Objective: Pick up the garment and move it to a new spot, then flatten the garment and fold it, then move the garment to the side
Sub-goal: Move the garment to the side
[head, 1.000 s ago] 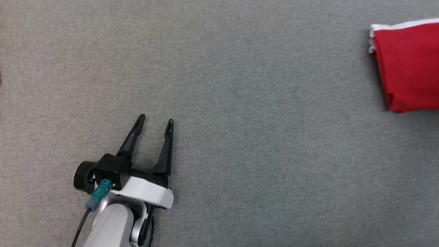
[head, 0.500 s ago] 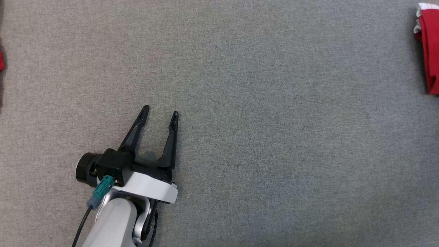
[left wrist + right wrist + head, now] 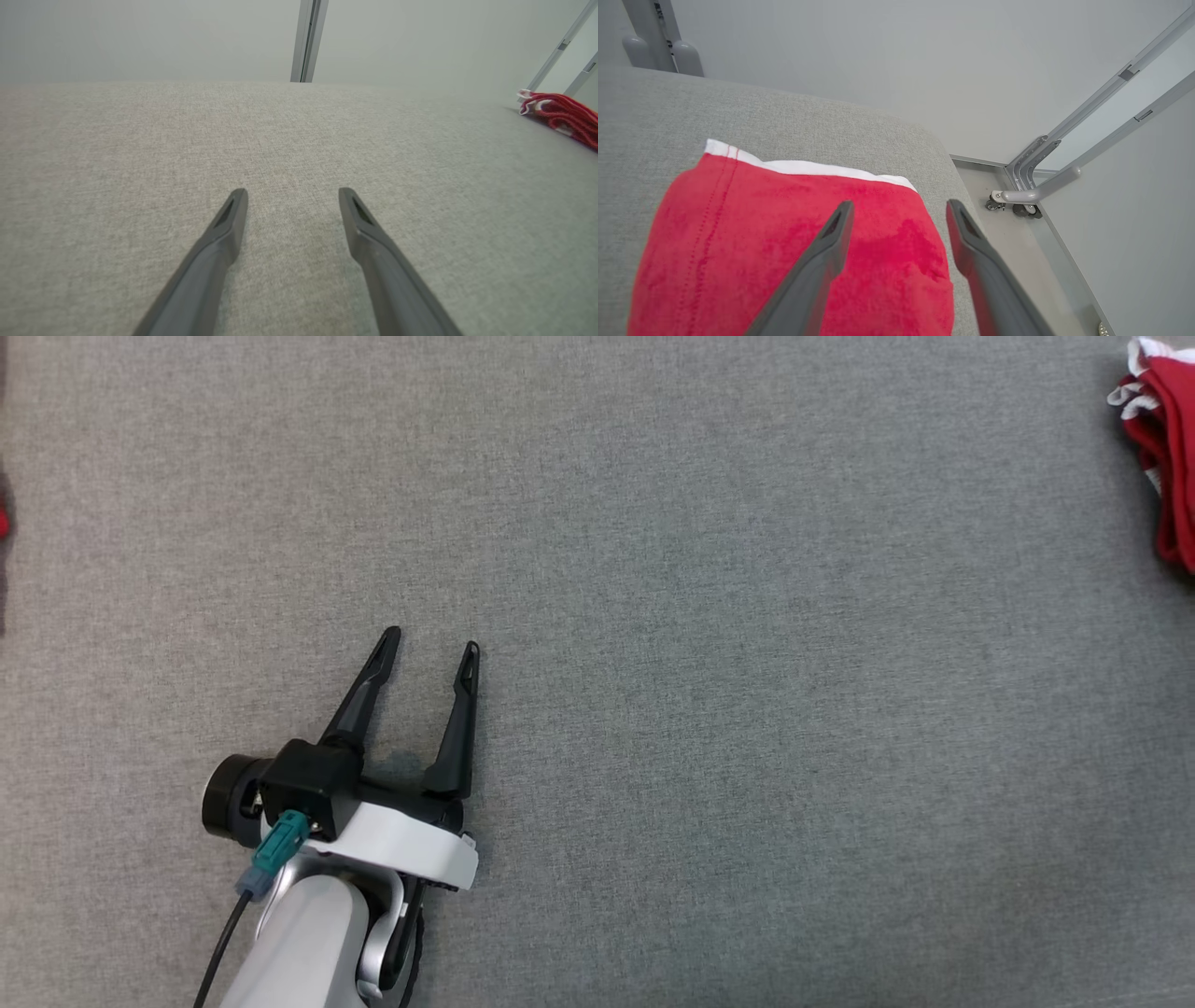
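The garment (image 3: 1172,467) is red with a white trim and lies folded at the right edge of the grey surface (image 3: 700,663). It appears far to the right in the left wrist view as the garment (image 3: 563,116). In the right wrist view the garment (image 3: 738,247) lies just under my right gripper (image 3: 896,207), whose fingers stand apart over it with nothing between them. My left gripper (image 3: 431,642) is open above the bare surface at the lower left, well away from the garment; its fingers (image 3: 233,214) are spread wide.
The grey padded surface ends close beyond the garment; past that edge a metal frame on castors (image 3: 1020,200) stands on the floor. A grey post (image 3: 308,42) stands behind the far edge. A small red scrap (image 3: 3,523) shows at the left border.
The head camera has swung left, so the garment has slid toward the right border. The garment's edge looks more rumpled now. The left gripper has kept its pose.
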You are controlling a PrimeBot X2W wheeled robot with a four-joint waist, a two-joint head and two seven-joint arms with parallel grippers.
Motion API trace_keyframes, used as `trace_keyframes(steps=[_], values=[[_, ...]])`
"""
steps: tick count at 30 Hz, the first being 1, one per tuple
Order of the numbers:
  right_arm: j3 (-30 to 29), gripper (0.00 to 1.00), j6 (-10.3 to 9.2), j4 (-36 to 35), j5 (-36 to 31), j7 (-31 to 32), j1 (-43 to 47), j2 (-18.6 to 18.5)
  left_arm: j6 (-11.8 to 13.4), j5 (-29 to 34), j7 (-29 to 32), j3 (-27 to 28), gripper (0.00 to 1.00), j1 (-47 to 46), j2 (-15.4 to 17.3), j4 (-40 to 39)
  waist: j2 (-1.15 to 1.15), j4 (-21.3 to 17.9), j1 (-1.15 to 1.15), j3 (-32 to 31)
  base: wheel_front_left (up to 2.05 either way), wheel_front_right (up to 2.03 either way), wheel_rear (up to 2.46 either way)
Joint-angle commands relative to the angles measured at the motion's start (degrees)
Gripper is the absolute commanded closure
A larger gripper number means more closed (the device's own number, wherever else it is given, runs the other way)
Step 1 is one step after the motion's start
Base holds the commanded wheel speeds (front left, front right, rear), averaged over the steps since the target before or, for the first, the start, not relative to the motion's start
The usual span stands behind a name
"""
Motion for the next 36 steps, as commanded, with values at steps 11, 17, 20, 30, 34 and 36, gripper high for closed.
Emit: trace_keyframes(steps=[11,17,20,30,34,36], values=[[3.7,0.0,0.01,-7.2,2.0,-2.7,2.4,4.5,0.4,-1.9,0.0,1.4,0.0,-0.4,0.4,2.4,0.0,-0.4,0.0,-6.3,0.0,0.0,0.0],[2.4,0.0,0.01,-14.0,4.3,-2.8,7.6,7.3,0.4,-3.5,-0.1,3.0,0.0,0.7,-0.2,4.7,0.0,0.4,0.0,-11.7,0.0,0.0,0.0],[0.2,0.0,0.01,-17.9,4.7,-2.8,12.7,9.3,0.4,-4.1,-0.2,3.8,0.0,2.3,-0.6,5.3,0.0,1.0,0.0,-14.6,0.0,0.0,0.0],[-10.5,0.0,0.01,-28.5,-3.8,-2.8,28.9,17.7,-0.1,-4.9,-0.2,6.7,0.0,8.4,-1.6,6.5,0.0,2.8,0.0,-22.8,0.0,0.0,0.0],[-13.5,0.0,0.01,-33.1,-8.4,-2.8,35.2,22.6,0.1,-4.7,-0.2,7.4,0.0,10.3,-1.8,6.4,0.0,3.5,0.0,-24.3,0.0,0.0,0.0],[-14.4,0.0,0.01,-35.5,-10.2,-2.8,37.8,24.6,0.3,-4.7,-0.2,7.8,0.0,11.0,-1.9,6.1,0.0,3.8,0.0,-24.7,0.0,0.0,0.0]])
